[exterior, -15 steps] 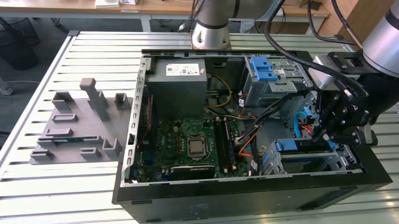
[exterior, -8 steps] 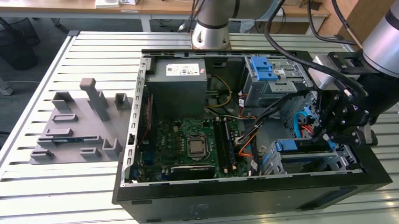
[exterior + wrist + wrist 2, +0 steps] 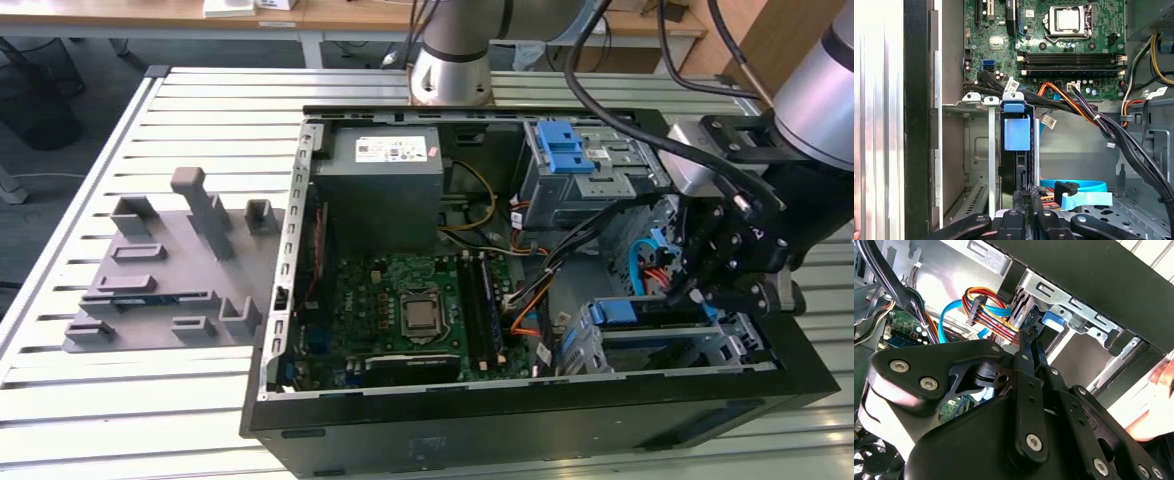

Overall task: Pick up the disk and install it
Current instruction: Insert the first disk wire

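The disk [image 3: 1015, 167] stands edge-on in a slot of the metal drive cage [image 3: 974, 150] at the front corner of the open computer case [image 3: 534, 425]. Its blue carrier tab [image 3: 1017, 132] points toward the motherboard. In the exterior view the disk's blue carrier [image 3: 638, 312] shows in the cage at the exterior view's right. My gripper [image 3: 1023, 196] is right at the disk's near end, fingers drawn together. In the second wrist view the gripper [image 3: 1029, 334] reaches the cage beside the blue carrier [image 3: 1056, 320].
A blue flat cable [image 3: 1079, 192] and an orange and black cable bundle [image 3: 1094, 120] run close beside the cage. The motherboard [image 3: 414, 310], power-supply box [image 3: 378, 165] and an upper bay with a blue latch [image 3: 567, 150] fill the case. A grey fixture plate [image 3: 167, 270] lies outside. A hand [image 3: 1154, 410] is near the case.
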Controlling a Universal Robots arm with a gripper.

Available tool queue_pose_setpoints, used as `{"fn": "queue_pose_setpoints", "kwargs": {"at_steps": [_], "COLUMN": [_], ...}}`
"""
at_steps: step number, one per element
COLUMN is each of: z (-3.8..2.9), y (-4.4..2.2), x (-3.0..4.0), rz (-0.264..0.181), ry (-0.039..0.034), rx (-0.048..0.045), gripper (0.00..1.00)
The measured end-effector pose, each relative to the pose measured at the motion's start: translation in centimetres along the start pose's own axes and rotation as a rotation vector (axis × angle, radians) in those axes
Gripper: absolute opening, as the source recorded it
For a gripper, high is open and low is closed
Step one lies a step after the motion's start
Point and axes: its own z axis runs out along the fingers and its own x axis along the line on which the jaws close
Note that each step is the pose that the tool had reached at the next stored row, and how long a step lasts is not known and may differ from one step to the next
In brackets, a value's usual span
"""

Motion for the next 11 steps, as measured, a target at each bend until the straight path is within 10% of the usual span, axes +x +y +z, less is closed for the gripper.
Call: {"fn": "queue_pose_setpoints", "kwargs": {"at_steps": [11], "z": [0.19], "y": [-0.02], "x": [0.04], "rz": [0.0], "ry": [0.0002], "rx": [-0.0002], "gripper": [0.16]}}
